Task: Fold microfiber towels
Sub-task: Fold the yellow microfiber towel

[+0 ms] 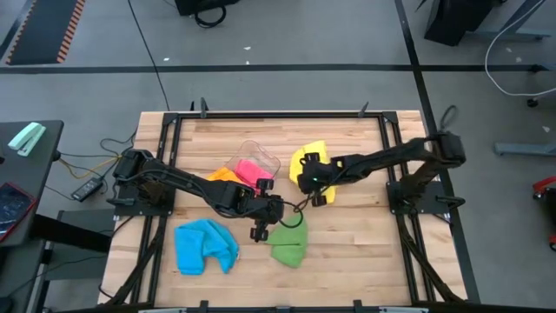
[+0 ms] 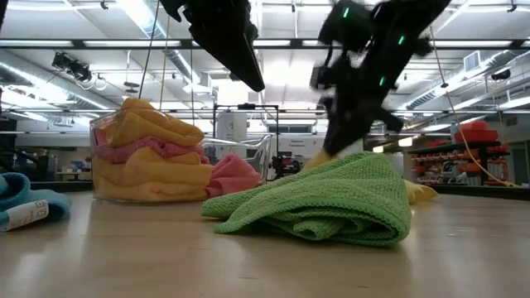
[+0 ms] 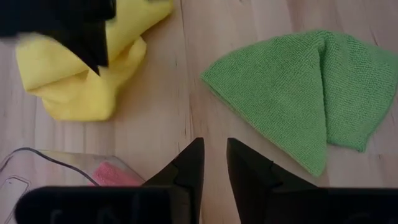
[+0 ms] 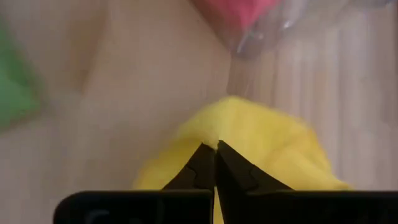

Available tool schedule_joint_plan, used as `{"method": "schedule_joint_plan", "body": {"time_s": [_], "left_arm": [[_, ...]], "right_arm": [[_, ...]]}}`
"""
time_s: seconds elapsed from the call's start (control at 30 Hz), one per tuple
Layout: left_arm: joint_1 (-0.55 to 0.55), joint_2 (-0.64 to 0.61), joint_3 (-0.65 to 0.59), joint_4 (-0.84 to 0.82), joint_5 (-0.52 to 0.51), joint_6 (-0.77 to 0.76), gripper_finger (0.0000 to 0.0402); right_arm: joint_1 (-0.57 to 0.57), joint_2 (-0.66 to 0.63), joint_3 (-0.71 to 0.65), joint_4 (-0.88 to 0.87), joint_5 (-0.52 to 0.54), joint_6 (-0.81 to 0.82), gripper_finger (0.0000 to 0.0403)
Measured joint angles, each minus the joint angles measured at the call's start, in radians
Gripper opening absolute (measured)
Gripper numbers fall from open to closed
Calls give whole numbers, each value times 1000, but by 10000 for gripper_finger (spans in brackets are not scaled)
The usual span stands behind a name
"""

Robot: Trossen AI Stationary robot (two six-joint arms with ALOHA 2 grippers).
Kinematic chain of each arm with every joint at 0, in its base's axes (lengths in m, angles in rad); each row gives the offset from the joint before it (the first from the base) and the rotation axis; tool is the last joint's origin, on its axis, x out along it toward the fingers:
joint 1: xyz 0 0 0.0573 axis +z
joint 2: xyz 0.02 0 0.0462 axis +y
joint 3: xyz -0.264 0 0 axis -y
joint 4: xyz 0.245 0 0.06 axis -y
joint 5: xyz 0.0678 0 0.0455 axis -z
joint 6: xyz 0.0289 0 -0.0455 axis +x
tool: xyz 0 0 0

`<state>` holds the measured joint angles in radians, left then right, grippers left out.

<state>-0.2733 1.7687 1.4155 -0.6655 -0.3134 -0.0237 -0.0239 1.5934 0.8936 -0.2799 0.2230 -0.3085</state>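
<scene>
Three towels: blue, green and yellow, spread over the wooden table (image 1: 365, 252).
Near edge: blue towel (image 1: 205, 247) bunched at the left; green towel (image 1: 288, 244) folded, just right of it.
Left gripper (image 1: 264, 228): above the green towel's left edge, holding nothing, fingers a narrow gap apart.
Right gripper (image 4: 215, 163): fingers closed, pinching the yellow towel (image 4: 249, 146).
Farther back: clear tub (image 1: 257, 160) standing upright, pink and orange towels stacked inside.
</scene>
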Motion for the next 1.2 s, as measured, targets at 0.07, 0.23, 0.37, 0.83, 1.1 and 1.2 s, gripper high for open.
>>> {"method": "schedule_joint_plan", "body": {"time_s": [0.07, 0.23, 0.37, 0.83, 1.1, 1.2], "left_arm": [[0, -2, 0, 2, 0, 10, 80], [6, -2, 1, 51, 1, 117, 73], [18, -2, 1, 129, 2, 145, 69], [30, -2, 1, 276, 170, 192, 121], [68, -4, 69, 298, 169, 198, 170], [81, -4, 89, 297, 169, 222, 185]], "right_arm": [[46, -66, 12, -44, 4, 30, 8], [187, -219, 18, -68, -54, 78, 7], [306, -278, 18, -110, -107, 98, 7], [574, -433, 59, -174, 192, 44, 6], [529, -472, 311, -325, 267, 43, 6], [519, -458, 386, -402, 267, 43, 6]]}}
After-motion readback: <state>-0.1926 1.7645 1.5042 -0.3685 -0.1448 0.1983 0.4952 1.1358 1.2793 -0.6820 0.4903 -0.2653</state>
